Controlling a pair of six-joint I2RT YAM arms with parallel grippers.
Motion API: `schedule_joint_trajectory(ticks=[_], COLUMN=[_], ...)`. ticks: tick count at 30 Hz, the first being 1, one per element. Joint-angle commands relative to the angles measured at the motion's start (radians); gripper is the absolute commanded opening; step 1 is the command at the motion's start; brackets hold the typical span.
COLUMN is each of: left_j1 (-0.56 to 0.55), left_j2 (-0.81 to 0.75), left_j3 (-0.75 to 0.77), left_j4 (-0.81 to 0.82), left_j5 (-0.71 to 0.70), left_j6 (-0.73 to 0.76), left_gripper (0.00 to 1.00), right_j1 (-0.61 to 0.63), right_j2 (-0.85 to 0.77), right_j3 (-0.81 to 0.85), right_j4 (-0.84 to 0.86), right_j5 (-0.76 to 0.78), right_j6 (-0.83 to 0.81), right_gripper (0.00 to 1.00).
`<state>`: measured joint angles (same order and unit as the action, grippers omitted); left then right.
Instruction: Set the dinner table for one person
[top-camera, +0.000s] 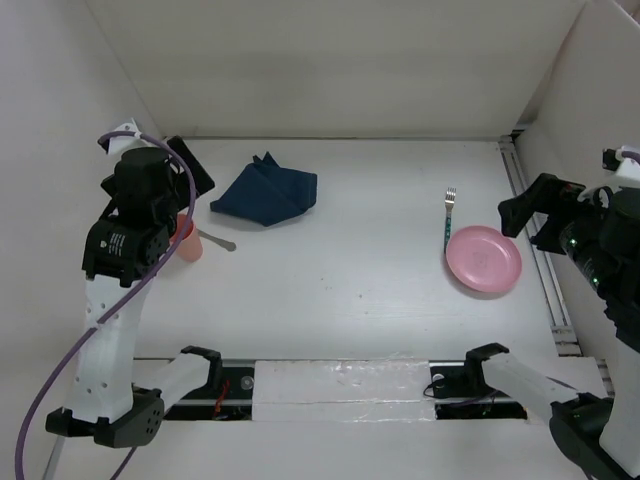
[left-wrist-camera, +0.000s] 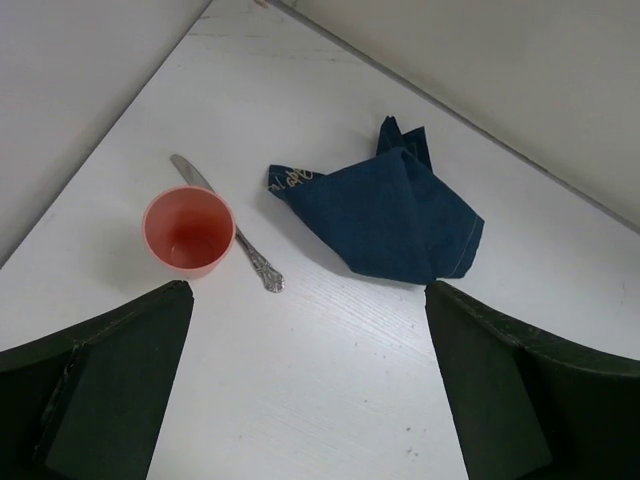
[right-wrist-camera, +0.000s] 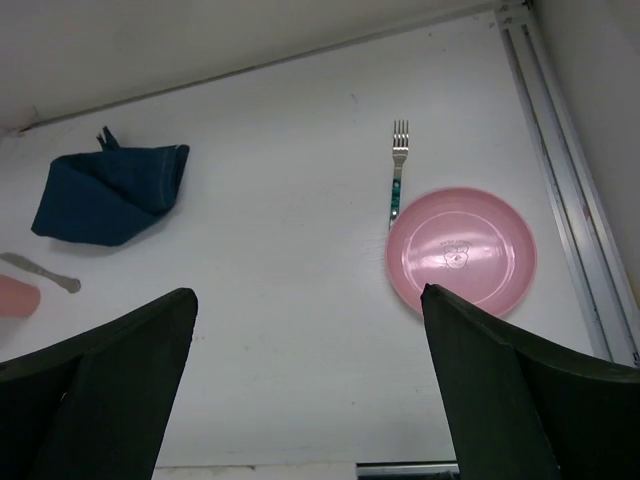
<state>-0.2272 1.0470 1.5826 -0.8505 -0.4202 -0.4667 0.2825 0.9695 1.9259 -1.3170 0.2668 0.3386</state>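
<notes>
The dinner table (top-camera: 360, 280) is a flat white top with upright white panels. A crumpled navy cloth (top-camera: 268, 192) lies at the back left. A pink cup (top-camera: 188, 242) stands upright by a silver knife (top-camera: 217, 240) at the left. A pink plate (top-camera: 483, 258) lies at the right, with a fork (top-camera: 449, 215) touching its far left rim. My left gripper (top-camera: 195, 172) is open and empty, raised above the table behind the cup (left-wrist-camera: 188, 230). My right gripper (top-camera: 515, 215) is open and empty, raised just right of the plate (right-wrist-camera: 460, 250).
A metal rail (top-camera: 535, 240) runs along the right edge of the table. A white strip (top-camera: 340, 385) with the arm mounts lies along the near edge. Bare tabletop (top-camera: 350, 250) lies between the cloth and the plate.
</notes>
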Motion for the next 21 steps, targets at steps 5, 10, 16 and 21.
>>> schedule_joint_trajectory(ticks=[5,10,16,21], left_j1=[0.002,0.002,0.002,0.002], left_j2=[0.051,0.110,0.258,0.566], left_j3=[0.108,0.129,0.194,0.361], left_j4=[0.018,0.027,0.064,0.047], left_j5=[0.037,0.093,0.218,0.280], left_j6=[0.007,0.030,0.080,0.108], left_gripper=[1.00,1.00,1.00,1.00], right_j1=[-0.005,-0.005,-0.005,-0.005], right_j2=[-0.037,-0.069,-0.060,-0.022], right_j3=[0.005,-0.027,-0.108,-0.174], right_j4=[0.042,0.064,0.142,0.197], right_j5=[0.055,0.043,-0.043,-0.093], right_j6=[-0.007,-0.007,-0.007,-0.016], right_gripper=[1.00,1.00,1.00,1.00])
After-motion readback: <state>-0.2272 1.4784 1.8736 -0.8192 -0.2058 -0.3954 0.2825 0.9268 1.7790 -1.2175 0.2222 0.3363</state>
